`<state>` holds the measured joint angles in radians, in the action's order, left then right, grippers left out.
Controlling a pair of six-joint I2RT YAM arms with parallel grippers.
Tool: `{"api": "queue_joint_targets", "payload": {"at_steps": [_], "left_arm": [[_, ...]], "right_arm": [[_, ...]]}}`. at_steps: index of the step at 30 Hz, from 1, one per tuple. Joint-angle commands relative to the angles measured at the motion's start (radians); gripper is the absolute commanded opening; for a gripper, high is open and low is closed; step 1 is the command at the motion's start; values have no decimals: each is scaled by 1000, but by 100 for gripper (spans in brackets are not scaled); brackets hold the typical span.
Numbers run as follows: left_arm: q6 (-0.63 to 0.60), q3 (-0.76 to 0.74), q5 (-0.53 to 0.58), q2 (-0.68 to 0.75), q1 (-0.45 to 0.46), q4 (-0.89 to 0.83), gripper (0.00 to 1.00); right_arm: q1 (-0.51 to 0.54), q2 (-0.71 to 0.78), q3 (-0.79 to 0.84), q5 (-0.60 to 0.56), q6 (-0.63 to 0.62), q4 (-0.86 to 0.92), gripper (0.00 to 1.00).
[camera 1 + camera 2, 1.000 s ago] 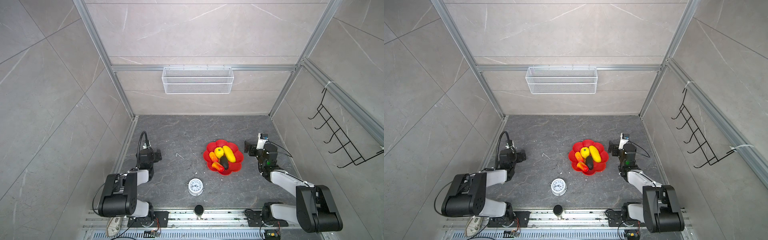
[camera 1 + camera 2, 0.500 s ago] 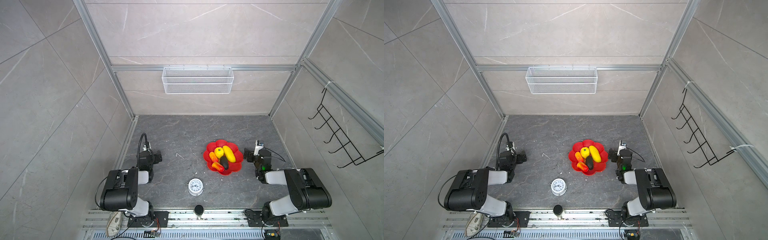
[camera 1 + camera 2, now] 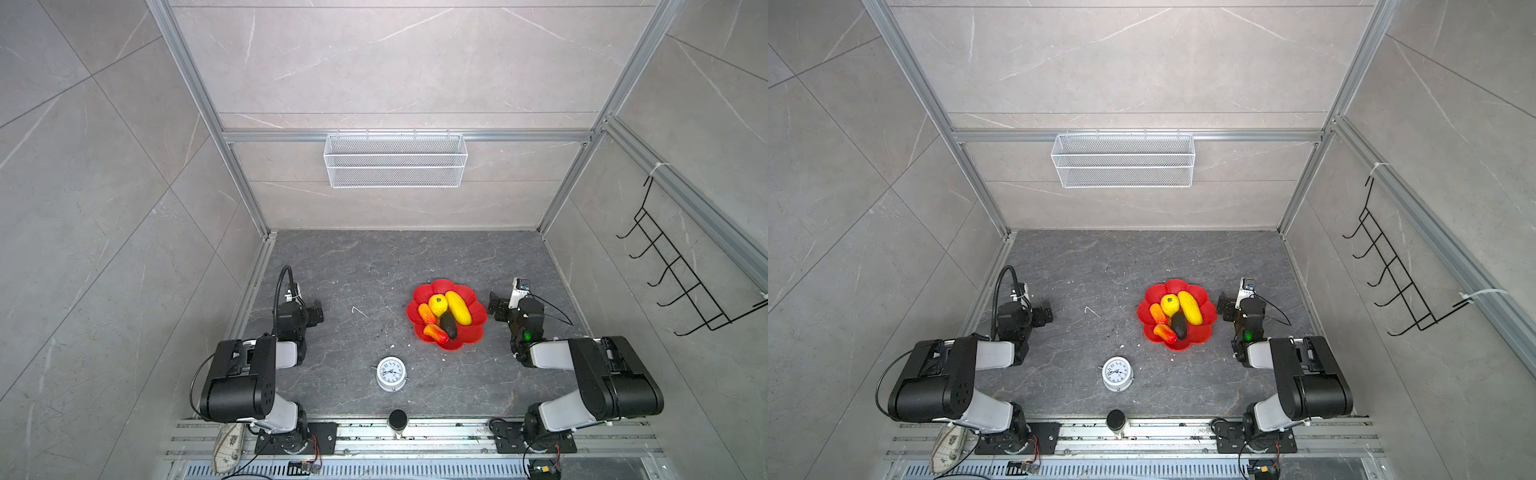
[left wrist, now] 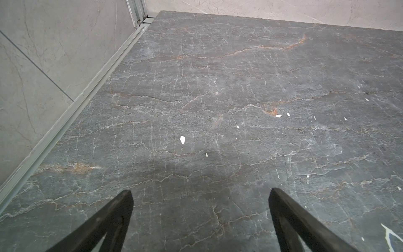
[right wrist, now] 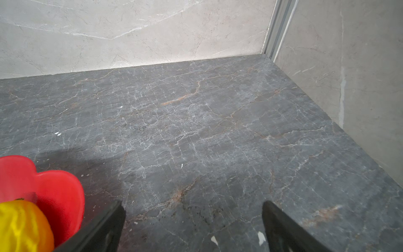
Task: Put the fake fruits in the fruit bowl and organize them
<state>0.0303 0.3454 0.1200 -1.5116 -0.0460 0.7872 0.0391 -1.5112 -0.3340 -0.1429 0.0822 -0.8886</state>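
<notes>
Jaws of the left gripper (image 4: 199, 194) are standing wide apart over bare tabletop (image 4: 218, 87), well left of the fruit bowl (image 3: 476, 332). White alarm clock (image 3: 391, 374) is sitting near the bowl, left of it. Five fake fruits (image 3: 458, 306) are lying clustered inside the bowl. Right gripper (image 5: 194, 207) is hanging just right of it, jaws spread, holding nothing.

Basically a little booth: pale grey marble-look tile walls (image 3: 395, 62) in aluminium rails (image 3: 399, 136), a white mesh basket (image 3: 395, 166) hung on the back wall, a black hook rack (image 3: 681, 286) on the right wall, and a dark veined stone worktop (image 3: 374, 266) flecked white, all evenly lit.
</notes>
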Motion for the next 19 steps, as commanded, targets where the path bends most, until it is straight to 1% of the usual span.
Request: {"api": "queue_joint_targets", "payload": {"at_steps": [1,17,19], "left_arm": [[-3,21,-13,10,-6,50,100],[-6,18,-9,12,-3,52,100],[-5,18,-9,12,-3,52,100]], "right_arm": [[-1,0,-2,-8,-1,-32,100],[12,1,-3,-21,-13,-30,100],[13,0,-6,-5,-22,-27,100]]}}
